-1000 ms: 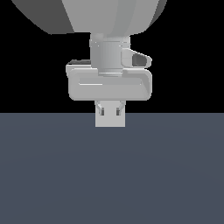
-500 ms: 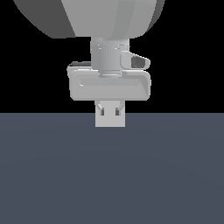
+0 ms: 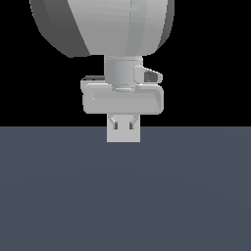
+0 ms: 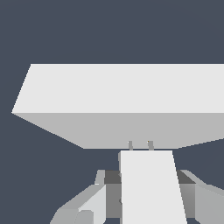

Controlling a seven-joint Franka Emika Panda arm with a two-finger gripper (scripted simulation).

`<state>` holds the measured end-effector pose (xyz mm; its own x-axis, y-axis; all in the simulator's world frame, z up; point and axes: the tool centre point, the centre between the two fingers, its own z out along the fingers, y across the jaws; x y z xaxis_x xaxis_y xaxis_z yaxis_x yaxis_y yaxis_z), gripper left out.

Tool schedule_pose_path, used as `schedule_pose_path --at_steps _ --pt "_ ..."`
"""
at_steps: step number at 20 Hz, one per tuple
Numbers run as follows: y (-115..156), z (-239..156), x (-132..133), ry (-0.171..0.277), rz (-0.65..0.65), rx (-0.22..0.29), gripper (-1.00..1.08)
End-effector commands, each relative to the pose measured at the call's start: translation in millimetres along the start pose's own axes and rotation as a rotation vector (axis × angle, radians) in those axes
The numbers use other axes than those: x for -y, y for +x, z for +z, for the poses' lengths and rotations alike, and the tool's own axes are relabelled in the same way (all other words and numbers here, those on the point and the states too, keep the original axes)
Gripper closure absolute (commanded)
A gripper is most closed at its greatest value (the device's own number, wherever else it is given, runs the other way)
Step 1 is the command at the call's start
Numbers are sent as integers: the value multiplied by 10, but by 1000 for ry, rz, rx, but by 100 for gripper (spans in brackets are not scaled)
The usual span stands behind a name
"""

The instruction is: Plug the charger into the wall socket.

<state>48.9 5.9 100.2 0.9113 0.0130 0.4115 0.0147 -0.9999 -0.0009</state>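
The arm (image 3: 105, 27) is a bulbous pale-grey shell, shaded darker at upper left. Below it, a short cylinder meets a rounded, light-grey hand block (image 3: 122, 100). A small dark-faced nub juts out beside the cylinder.

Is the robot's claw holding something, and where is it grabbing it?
Yes. The claw holds the charger by its two sides, one finger on each, with its prongs pointing at the wall socket.
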Motion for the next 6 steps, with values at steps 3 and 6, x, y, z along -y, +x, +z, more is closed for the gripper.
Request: schedule_pose_path --at_steps 3,6 --pt "71 30 -1 0 0 0 108" --pt "74 36 1 0 -1 0 108"
